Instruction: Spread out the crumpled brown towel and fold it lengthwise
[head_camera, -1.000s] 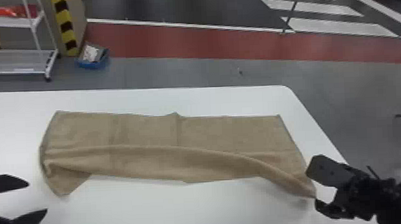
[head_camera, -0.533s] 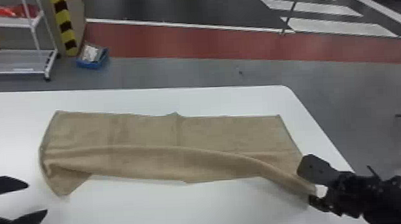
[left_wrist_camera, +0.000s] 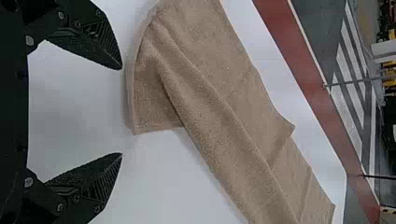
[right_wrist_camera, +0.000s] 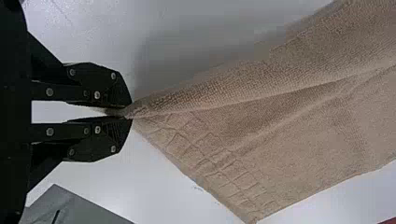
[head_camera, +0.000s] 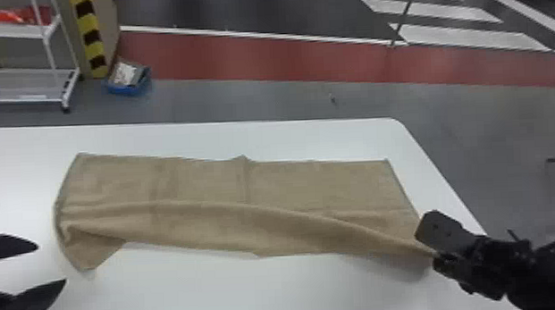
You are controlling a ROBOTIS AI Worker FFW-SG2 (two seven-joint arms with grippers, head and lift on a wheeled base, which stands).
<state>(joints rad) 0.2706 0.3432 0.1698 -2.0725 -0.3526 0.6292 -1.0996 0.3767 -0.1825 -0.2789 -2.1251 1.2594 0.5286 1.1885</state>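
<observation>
The brown towel [head_camera: 201,182] lies as a long strip across the white table, its near part lapped over in a loose ridge, with a corner sticking out at the left end. At its near right corner my right gripper [head_camera: 430,253] is shut on the cloth; in the right wrist view the right gripper [right_wrist_camera: 128,112] pinches the tip, and the towel [right_wrist_camera: 289,140] fans out from there. My left gripper [head_camera: 53,262] stands open left of the towel, touching nothing. In the left wrist view a gap separates the left gripper [left_wrist_camera: 122,111] from the towel's end [left_wrist_camera: 156,98].
The white table [head_camera: 233,293] has its right edge close beside the right arm. On the floor beyond are a white shelf cart [head_camera: 23,83] and a blue bin [head_camera: 128,80] at the back left.
My right gripper has shifted slightly left, then stayed nearly in place, with the towel's corner in it. The left gripper and the rest of the towel look the same.
</observation>
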